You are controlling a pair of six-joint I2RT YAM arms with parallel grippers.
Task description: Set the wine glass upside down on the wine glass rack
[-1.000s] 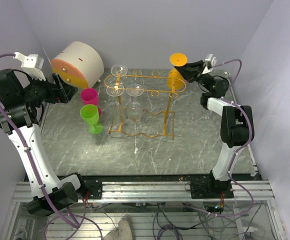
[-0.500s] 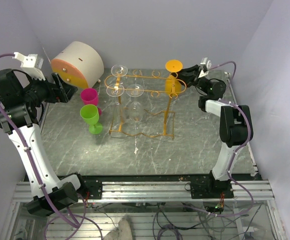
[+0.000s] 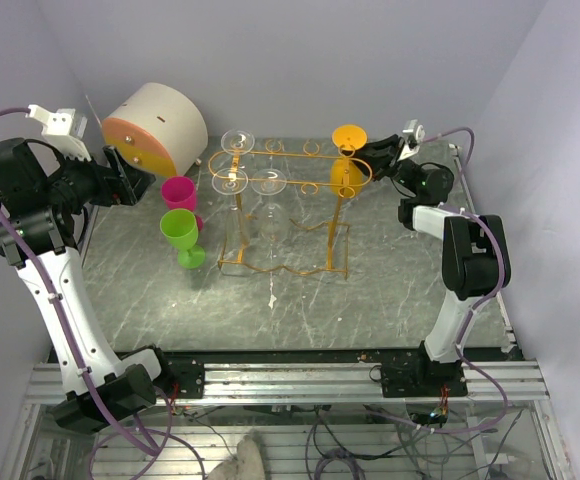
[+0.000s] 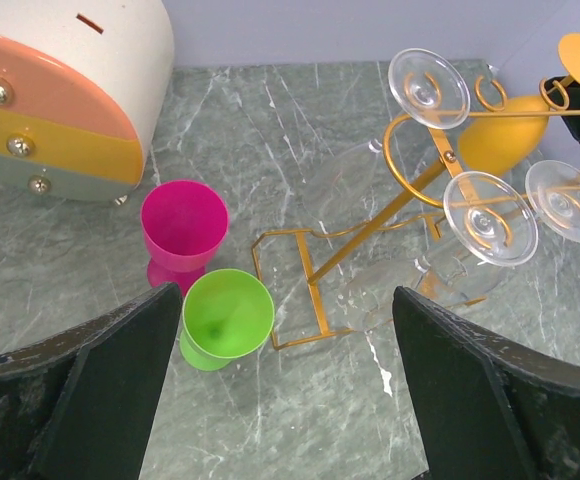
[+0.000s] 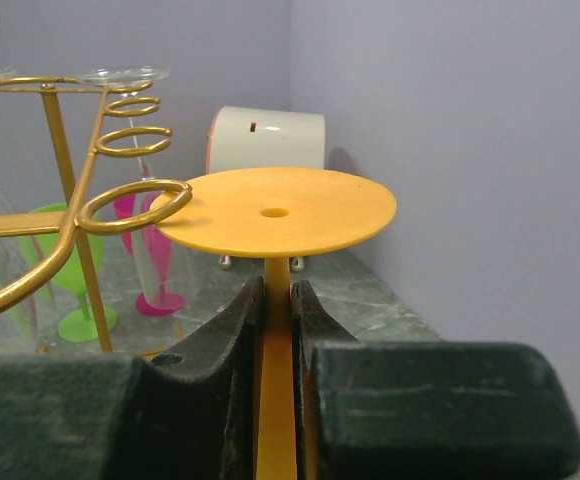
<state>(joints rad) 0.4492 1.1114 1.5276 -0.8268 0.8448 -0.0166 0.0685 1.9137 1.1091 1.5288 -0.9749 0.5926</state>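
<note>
Your right jaws pinch the stem of the orange wine glass (image 5: 275, 213), foot up, just beside the end loop of the rack (image 3: 336, 225); your left jaws stand wide, empty. It looks like light, stiff plastic (likely slick), so the stem under the foot is the right hold.

The top camera hangs above and behind the arm bases, looking down and forward over the whole table (image 3: 390, 290), both arms and the wine glass rack (image 3: 292, 181). The left wrist camera stares steeply down from high, past the left gripper (image 4: 288, 300), onto that rack, the green cup (image 4: 227, 318), pink cup (image 4: 183, 225) and drum box (image 4: 50, 100), all shared with the top view. The right wrist camera sits low and close, looking level along the right gripper (image 5: 277, 290) at the orange wine glass (image 5: 275, 212), beside the rack's hooks.
</note>
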